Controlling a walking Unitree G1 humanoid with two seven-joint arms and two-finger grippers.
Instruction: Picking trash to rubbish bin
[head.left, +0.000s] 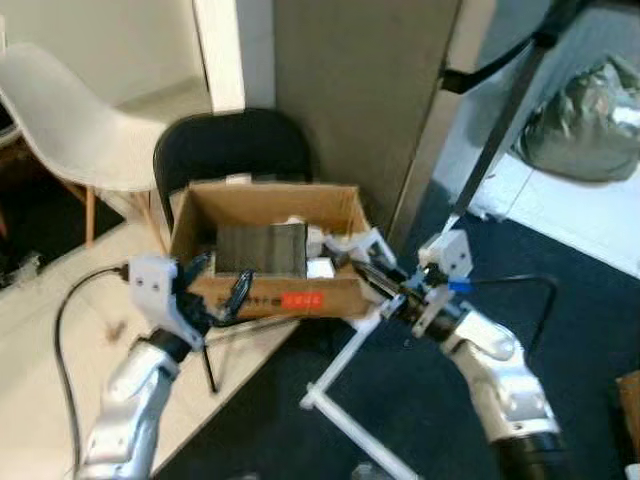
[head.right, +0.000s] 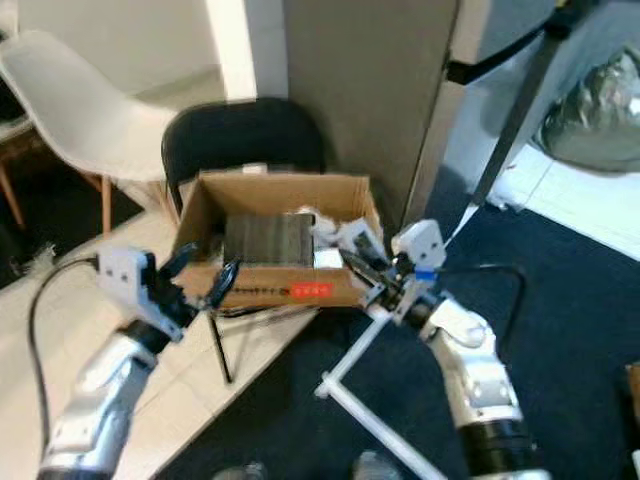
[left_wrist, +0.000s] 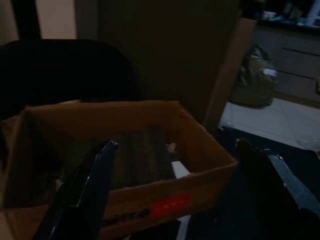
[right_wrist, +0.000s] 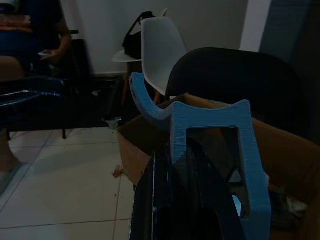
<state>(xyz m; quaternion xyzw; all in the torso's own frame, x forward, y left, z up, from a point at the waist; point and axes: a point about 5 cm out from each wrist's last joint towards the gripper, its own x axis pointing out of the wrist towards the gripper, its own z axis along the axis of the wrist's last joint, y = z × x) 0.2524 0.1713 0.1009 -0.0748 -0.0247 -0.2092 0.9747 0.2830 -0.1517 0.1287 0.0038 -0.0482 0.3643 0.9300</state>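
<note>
The right gripper (head.left: 368, 268) reaches over the near right corner of the cardboard box (head.left: 262, 292), its black fingers pinched shut on a white angular plastic piece (head.left: 362, 243) that juts over the box rim; in the right wrist view this same piece (right_wrist: 210, 135) looks bluish and frame-shaped, rising from between the closed fingers. Just beyond it, inside the box, lie a dark ribbed block (head.left: 262, 248) and some small white scraps (head.left: 318, 266), the scraps closest to the fingertips. Below the gripper a white T-shaped bar (head.left: 345, 385) slants across the dark blue carpet (head.left: 420, 400).

The left gripper (head.left: 212, 290) sits at the box's near left corner, fingers spread apart and holding nothing; the left wrist view shows the two fingers (left_wrist: 82, 192) set wide with the box front between them. On that front wall, between the two grippers, is a red label (head.left: 302, 300) beside a line of dark print, too small to read.

The box rests on a black chair (head.left: 232, 148); past the left gripper stands a white moulded chair (head.left: 70, 120); past the right one a black pole (head.left: 500, 130) leans, and a grey bag (head.left: 585, 125) sits on the tiles. A seated person (right_wrist: 27, 55) shows in the right wrist view.
</note>
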